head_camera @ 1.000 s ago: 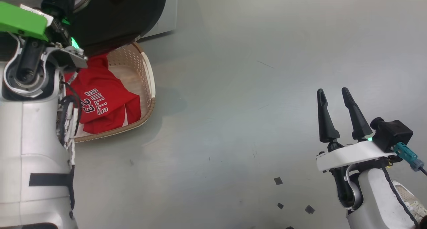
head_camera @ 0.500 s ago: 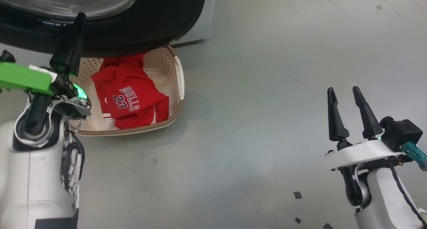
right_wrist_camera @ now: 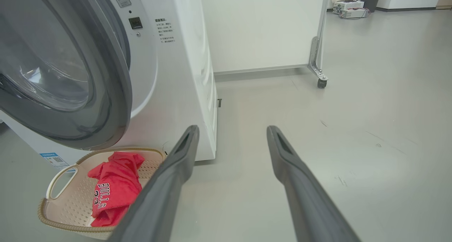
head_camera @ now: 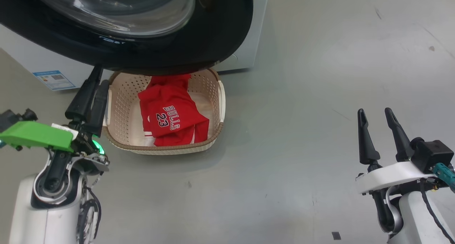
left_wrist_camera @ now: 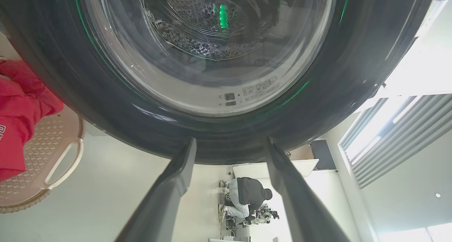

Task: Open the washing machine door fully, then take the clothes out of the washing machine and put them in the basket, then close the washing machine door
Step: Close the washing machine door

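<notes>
The red jersey (head_camera: pixel 167 112) printed "BULLS 23" lies crumpled in the cream basket (head_camera: pixel 160 149) on the floor. Above it the washing machine door (head_camera: pixel 213 41) stands swung out from the white washing machine (head_camera: pixel 245 41), overhanging the basket's far end. My left gripper (head_camera: pixel 101 75) is by the basket's left rim, pointing up at the door. In the left wrist view, the left gripper (left_wrist_camera: pixel 231 140) is open and empty just under the door's black ring (left_wrist_camera: pixel 106 104). My right gripper (head_camera: pixel 374 110) is open and empty, far right over bare floor. The right wrist view shows jersey (right_wrist_camera: pixel 113 185), basket (right_wrist_camera: pixel 60 226) and door (right_wrist_camera: pixel 106 94).
A blue label (head_camera: pixel 53 79) marks the washer's lower front. A white panel on castors (right_wrist_camera: pixel 317 72) stands behind the machine. A person (left_wrist_camera: pixel 247 198) crouches far off in the left wrist view. A dark scrap (head_camera: pixel 336 235) lies on the grey floor near my right arm.
The head camera has swung, so the whole scene sits further right and lower. My left gripper has left the spot over the basket and now stands beside its left rim. The jersey stays in the basket.
</notes>
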Controlling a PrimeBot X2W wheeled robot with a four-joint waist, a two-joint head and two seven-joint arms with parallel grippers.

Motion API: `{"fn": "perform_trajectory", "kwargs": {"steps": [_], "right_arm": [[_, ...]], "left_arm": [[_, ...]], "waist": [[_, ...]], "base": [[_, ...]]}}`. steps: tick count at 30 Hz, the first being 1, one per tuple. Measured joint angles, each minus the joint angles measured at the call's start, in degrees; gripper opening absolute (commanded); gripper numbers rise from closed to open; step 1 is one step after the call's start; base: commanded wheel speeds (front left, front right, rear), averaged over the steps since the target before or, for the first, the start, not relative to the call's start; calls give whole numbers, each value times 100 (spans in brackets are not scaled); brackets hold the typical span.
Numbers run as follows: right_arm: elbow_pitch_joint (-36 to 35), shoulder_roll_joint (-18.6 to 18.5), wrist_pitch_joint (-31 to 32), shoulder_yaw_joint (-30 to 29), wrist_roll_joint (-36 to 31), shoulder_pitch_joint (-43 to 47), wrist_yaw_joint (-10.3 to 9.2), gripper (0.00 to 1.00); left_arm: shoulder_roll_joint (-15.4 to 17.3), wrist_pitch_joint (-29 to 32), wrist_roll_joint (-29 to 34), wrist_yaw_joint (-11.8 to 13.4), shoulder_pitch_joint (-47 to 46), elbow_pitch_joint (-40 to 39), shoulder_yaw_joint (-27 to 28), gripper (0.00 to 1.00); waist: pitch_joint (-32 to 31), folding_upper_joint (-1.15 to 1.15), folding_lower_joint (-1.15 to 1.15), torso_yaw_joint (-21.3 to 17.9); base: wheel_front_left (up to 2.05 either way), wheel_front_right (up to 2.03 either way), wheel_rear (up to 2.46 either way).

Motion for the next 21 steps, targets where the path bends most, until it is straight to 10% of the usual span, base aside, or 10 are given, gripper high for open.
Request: {"fn": "perform_trajectory", "kwargs": {"steps": [21], "right_arm": [[44, -23, 0, -64, -57, 627, -59, 100]], "left_arm": [[42, -927, 1348, 0, 1256, -869, -232, 100]], "waist": [[-940, 0, 0, 595]], "base": [[0, 0, 0]]}}
